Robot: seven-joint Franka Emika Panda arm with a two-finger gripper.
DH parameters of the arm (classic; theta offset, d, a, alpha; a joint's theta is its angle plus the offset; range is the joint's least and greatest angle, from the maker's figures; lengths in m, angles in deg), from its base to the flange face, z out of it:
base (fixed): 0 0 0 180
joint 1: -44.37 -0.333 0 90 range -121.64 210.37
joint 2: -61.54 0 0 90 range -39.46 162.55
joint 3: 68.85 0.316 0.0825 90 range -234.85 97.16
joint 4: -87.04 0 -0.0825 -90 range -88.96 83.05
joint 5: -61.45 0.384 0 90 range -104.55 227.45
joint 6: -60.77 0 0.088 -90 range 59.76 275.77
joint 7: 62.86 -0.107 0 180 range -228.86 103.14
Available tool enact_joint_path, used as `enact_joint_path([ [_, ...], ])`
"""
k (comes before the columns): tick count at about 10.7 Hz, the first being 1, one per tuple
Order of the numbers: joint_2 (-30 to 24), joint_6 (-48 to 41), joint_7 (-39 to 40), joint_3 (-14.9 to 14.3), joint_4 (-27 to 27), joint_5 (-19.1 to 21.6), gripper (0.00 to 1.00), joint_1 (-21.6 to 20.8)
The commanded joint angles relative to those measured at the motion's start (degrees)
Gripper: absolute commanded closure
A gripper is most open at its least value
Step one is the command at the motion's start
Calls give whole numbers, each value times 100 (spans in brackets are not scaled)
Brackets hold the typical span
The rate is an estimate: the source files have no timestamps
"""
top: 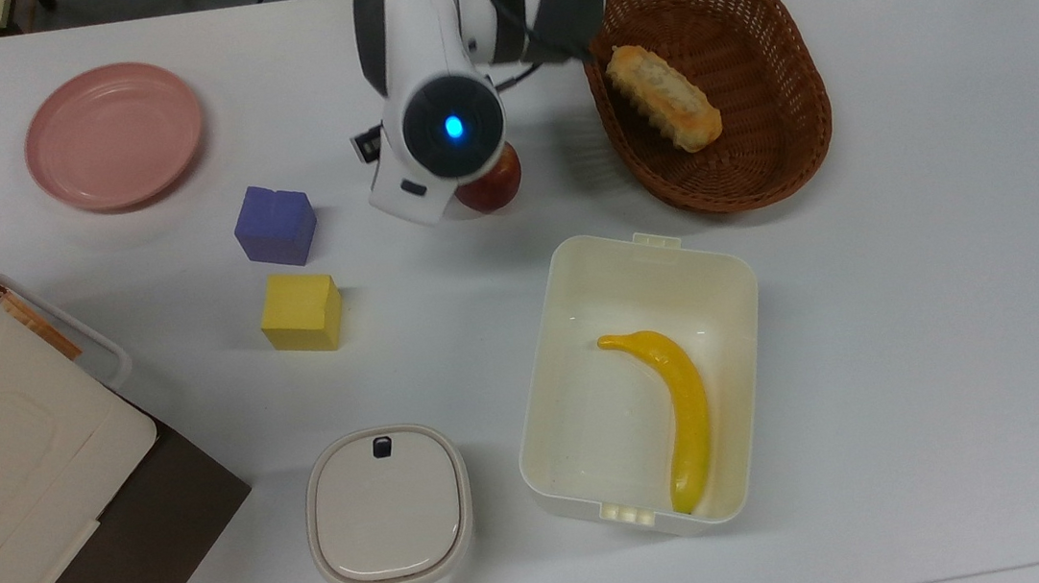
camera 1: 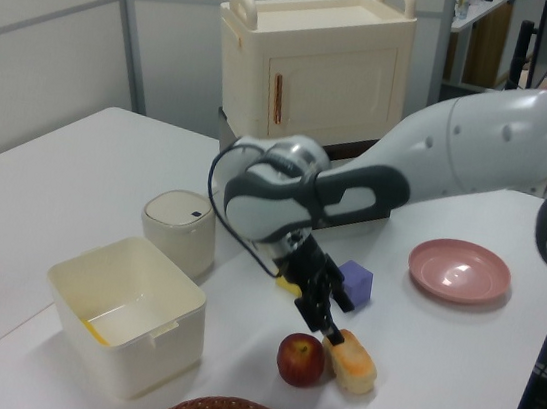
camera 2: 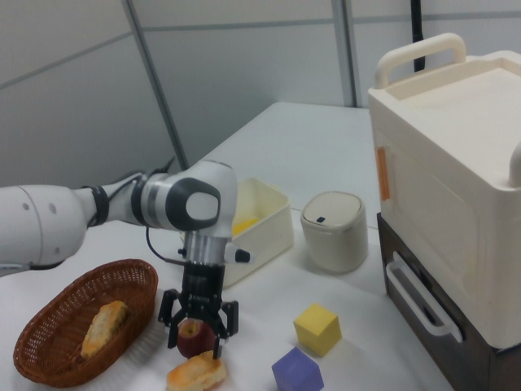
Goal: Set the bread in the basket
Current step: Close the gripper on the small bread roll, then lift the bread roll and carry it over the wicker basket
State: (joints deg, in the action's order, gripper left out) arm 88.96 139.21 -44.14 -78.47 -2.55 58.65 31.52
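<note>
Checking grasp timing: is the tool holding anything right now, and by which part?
Nothing is held. The tool hangs open just above the bread, beside the apple, its fingers not yet closed on the loaf.

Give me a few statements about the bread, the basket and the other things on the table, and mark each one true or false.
1. The bread lies on the table beside the apple. True.
2. The basket is empty. False: a longer bread stick lies in it.
3. The banana lies in the cream tub. True.
4. The gripper has lifted the bread clear of the table. False: it hangs low over the bread and apple, fingers open, and the bread rests on the table.
5. The pink plate holds the purple cube. False: the plate is bare and the cube stands on the table next to the yellow cube.
</note>
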Motion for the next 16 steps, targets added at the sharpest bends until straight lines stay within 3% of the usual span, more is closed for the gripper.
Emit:
enact_joint_path([
  [1,220,13,-9,-40,-119,-19,0,-139],
  [2,255,48,-9,-40,-181,-36,0,-130],
  [3,264,65,-9,-40,-207,-97,10,-121],
  [5,325,74,-18,-48,-278,-176,45,-77],
  [9,361,188,-18,-57,-261,-274,98,-34],
  [13,-156,14,-18,-145,-112,-318,100,36],
  [16,-508,-303,-105,-93,353,-213,100,2],
])
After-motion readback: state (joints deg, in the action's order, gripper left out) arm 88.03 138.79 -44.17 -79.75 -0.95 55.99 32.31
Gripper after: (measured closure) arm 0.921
